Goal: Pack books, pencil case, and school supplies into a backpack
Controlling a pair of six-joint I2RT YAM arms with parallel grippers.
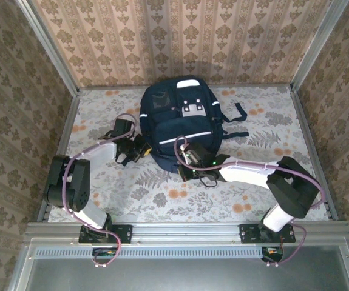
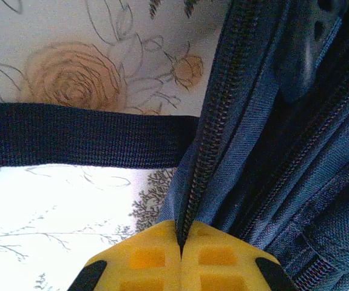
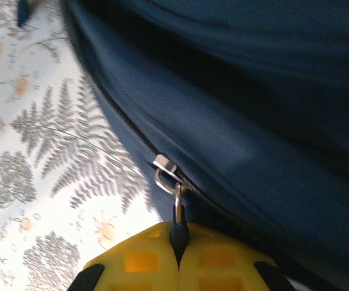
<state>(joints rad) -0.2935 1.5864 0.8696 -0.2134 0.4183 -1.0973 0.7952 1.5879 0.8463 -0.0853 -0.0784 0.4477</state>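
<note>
Right gripper (image 3: 178,245), nearest to the lens, is closed on the zipper pull (image 3: 177,212); the zipper runs away up-left along the backpack (image 3: 253,121), which lies between both arms. Left gripper (image 2: 180,242) is closed on the bag's zipper seam (image 2: 206,151), steadying it.

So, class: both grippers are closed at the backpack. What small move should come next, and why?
Probably the right gripper should draw the zipper pull it pinches along its track, while the left gripper, shut on the zipper edge of the backpack, anchors the fabric. Which way the slider should run is unclear.
</note>
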